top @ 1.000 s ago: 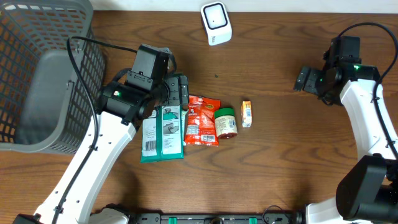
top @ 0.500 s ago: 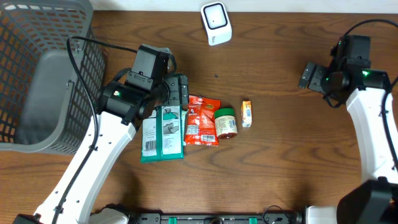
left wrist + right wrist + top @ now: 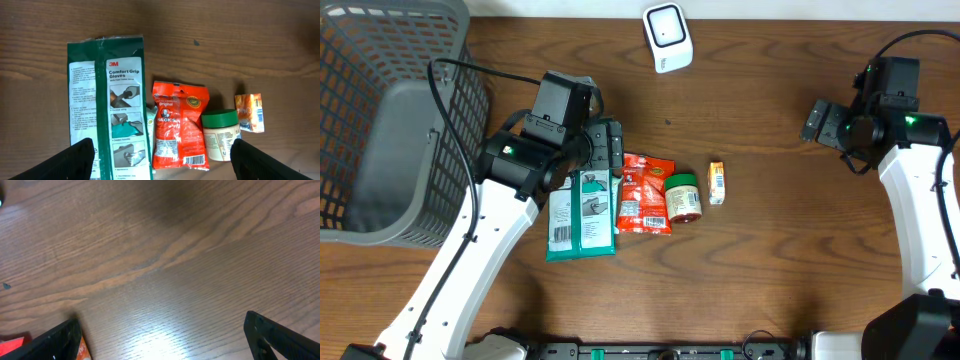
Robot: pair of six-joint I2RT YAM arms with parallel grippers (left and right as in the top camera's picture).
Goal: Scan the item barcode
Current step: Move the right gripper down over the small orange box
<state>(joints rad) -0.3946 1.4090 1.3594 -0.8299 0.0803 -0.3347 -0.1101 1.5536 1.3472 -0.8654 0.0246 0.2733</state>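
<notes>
Glove pack (image 3: pixel 582 215), red pouch (image 3: pixel 645 195), jar (image 3: pixel 682 196), box (image 3: pixel 717 184), mid-frame: we are hovering the left hand (image 3: pixel 161 162) wide above, right hand (image 3: pixel 817 124) wide at upper right; we are advising centring on one item.

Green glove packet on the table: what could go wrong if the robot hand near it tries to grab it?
1. The glove packet lies flat on the table, so the open left gripper might slide off it.
2. The red snack bag sits right beside it, and the wide jaws could catch or shove that too.
3. The white scanner stands far off by the back edge, and a floppy packet might droop on the way.
</notes>
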